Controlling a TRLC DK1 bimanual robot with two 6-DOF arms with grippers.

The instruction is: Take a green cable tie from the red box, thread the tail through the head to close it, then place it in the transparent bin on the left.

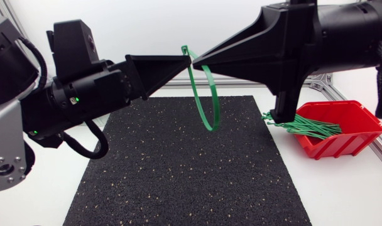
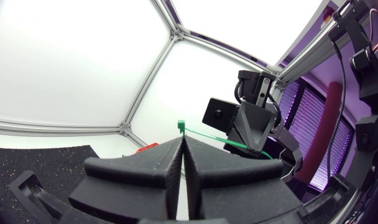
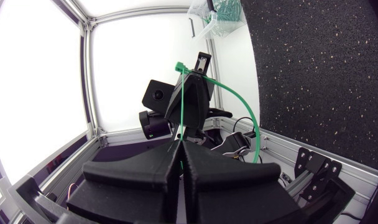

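Our left gripper clenches the green cable tie just under its head, steadying it so our right gripper, pinching the tail, meets it tip to tip, apparently for threading. The loop hangs over the black mat, apart from the red box.

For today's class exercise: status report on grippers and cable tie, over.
Left gripper shut on cable tie. Right gripper shut on it too. Looped above mat. Nothing in the way.

open room is left over the black mat; higher up, the way is barred by the green cable tie held between left gripper and right gripper.
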